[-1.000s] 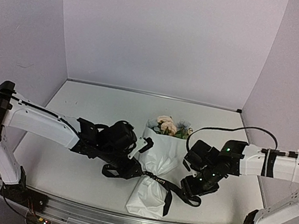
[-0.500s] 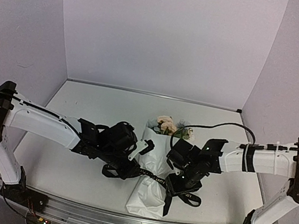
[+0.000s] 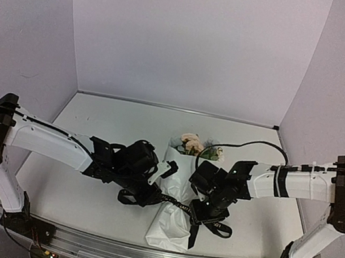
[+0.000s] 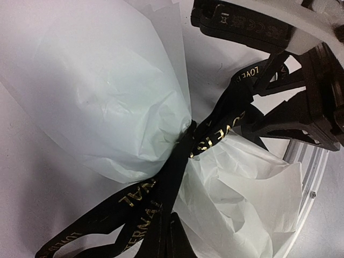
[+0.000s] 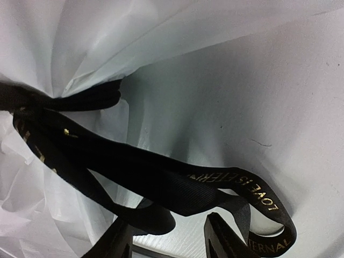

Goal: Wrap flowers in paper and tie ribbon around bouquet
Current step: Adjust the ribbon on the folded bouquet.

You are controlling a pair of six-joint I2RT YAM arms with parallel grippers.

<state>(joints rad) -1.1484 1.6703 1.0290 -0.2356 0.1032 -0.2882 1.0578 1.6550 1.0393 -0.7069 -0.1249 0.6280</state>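
Observation:
The bouquet lies on the table, its flowers [image 3: 191, 143] showing at the far end of the white paper [image 3: 168, 226] cone. The black ribbon [image 3: 179, 205] with gold lettering cinches the paper's waist [image 4: 207, 137]. My left gripper [image 3: 150, 195] sits just left of the waist, shut on the ribbon [image 4: 161, 215], which runs into its fingertips [image 4: 167, 244]. Just right of the waist, my right gripper [image 3: 202, 212] stands open. A loose ribbon loop [image 5: 183, 185] lies just beyond its fingers [image 5: 217, 234], not pinched. The paper [image 5: 80, 48] fills the left and top of that view.
The metal rail [image 3: 138, 256] runs along the table's near edge, close in front of the bouquet's tail. Bare grey tabletop [image 3: 113, 126] lies to the far left. The right arm's body [image 4: 306, 107] looms at the upper right of the left wrist view. Walls enclose the back and sides.
My right arm has swung left to the bouquet's waist, its jaws narrowing. My left gripper stays shut on the ribbon. The bouquet stays put.

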